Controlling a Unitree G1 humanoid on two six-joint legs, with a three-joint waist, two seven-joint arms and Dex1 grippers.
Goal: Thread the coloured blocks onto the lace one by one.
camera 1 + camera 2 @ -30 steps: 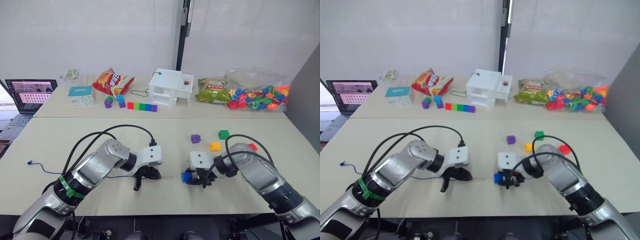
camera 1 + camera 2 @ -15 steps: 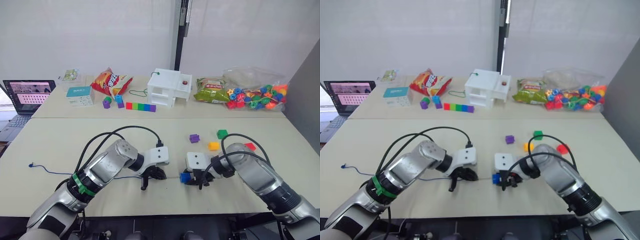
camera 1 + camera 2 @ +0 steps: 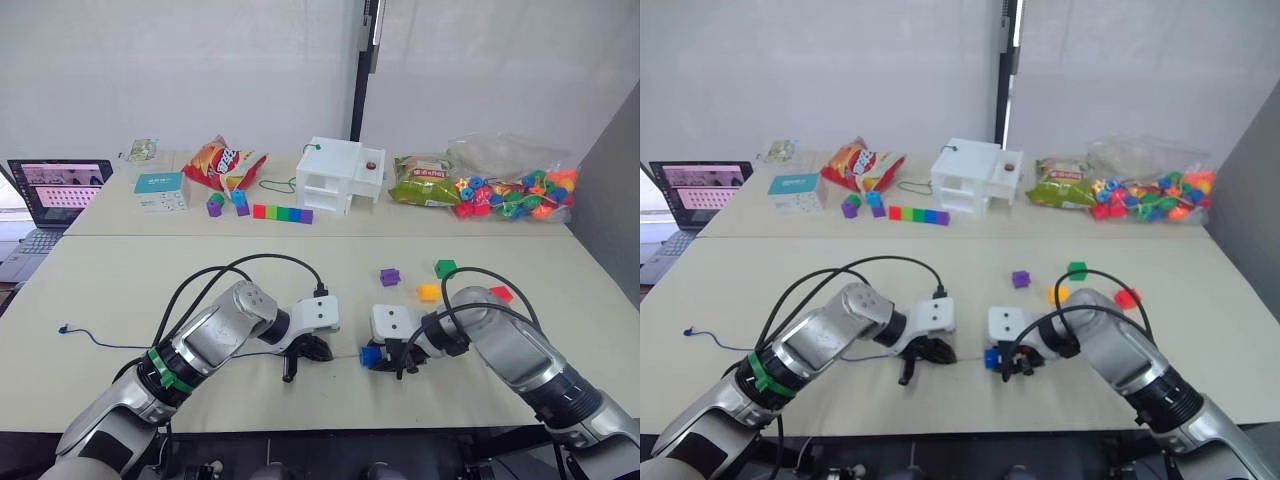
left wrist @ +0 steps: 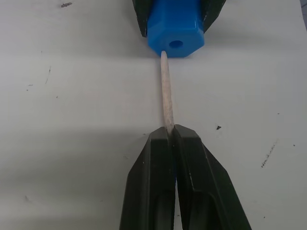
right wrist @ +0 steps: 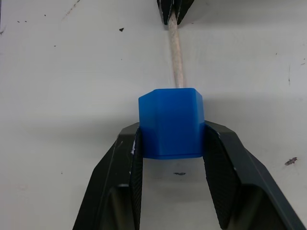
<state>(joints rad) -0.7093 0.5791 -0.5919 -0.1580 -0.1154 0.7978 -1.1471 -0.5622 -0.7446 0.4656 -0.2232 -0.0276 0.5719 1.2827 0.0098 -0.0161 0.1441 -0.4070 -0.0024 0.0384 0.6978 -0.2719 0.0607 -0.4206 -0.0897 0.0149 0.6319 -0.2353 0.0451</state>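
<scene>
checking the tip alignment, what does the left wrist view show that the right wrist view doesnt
Left wrist view alone: the face of the blue block with its round hole, the lace's pale tip ending just below that hole, not in it, and the left gripper shut on the tip from close up.

Right wrist view alone: the block's plain opposite side, clamped between the right gripper's fingers, with the tip running behind its far edge.

Both: the blue block, the pale tip, both grippers facing each other, and the bare tabletop.

Left hand (image 4: 171,132) pinches lace tip (image 4: 166,91); tip end meets blue block (image 4: 175,26) just below hole.
</scene>
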